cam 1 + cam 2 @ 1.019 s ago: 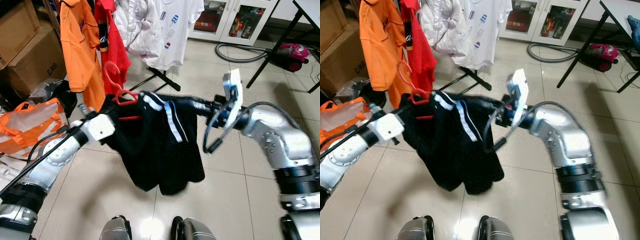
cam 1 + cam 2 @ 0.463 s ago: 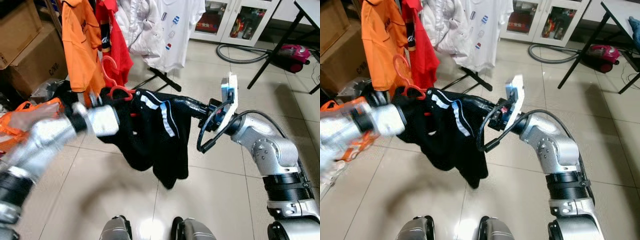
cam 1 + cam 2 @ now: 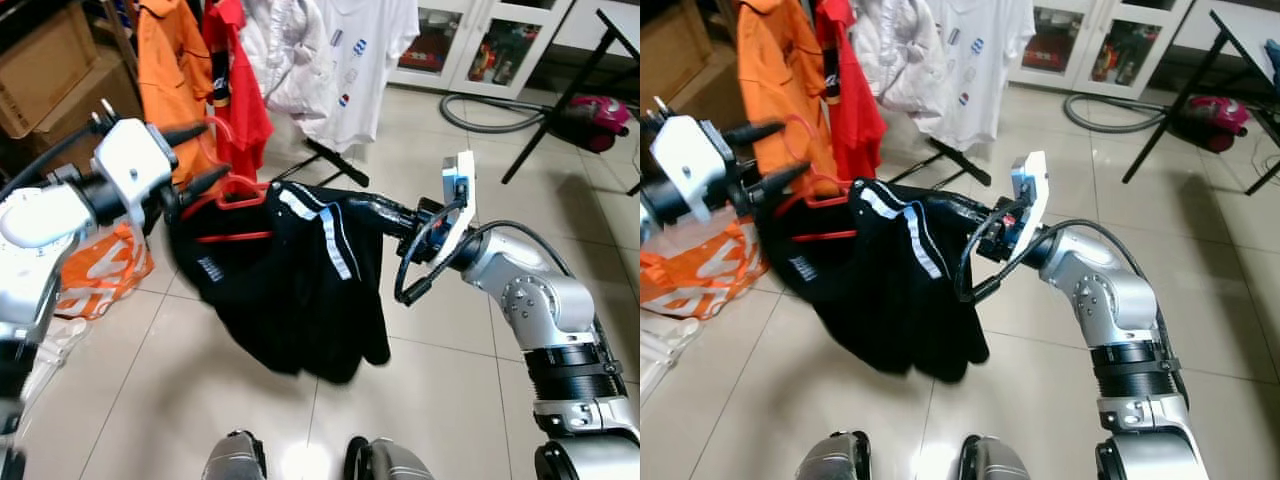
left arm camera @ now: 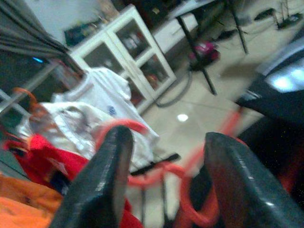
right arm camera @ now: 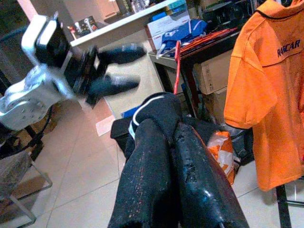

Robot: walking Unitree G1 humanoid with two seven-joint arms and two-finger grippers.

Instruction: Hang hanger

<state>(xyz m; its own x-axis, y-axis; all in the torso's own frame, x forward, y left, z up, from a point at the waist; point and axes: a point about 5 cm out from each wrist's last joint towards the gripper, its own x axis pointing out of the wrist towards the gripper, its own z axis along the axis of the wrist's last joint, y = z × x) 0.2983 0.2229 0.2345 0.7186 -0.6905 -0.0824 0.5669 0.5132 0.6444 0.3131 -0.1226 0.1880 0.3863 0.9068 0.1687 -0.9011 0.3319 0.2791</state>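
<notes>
A red hanger (image 3: 236, 194) carries a black garment (image 3: 290, 290) with a white stripe, held up over the tiled floor. My right gripper (image 3: 352, 204) is shut on the garment's shoulder well to the right of the hanger's hook; in the right wrist view its fingers (image 5: 142, 161) lie close together with the cloth (image 5: 156, 104) at their tips. My left gripper (image 3: 215, 150) is raised at the hanger's left end, open, fingers pointing at the red hook (image 4: 161, 171). Whether either finger (image 4: 107, 180) touches the hook is unclear.
A clothes rack behind holds an orange shirt (image 3: 175, 60), a red shirt (image 3: 238, 75) and white tops (image 3: 360, 50); its foot (image 3: 330, 160) lies on the floor. Cardboard boxes (image 3: 50, 50) and an orange bag (image 3: 100, 275) are left. A vacuum (image 3: 590, 108) and table legs stand back right.
My left arm has swung up and to the left, off the hanger, and its fingers now stand open by the hook. The garment hangs fuller; the right gripper has kept its hold.
</notes>
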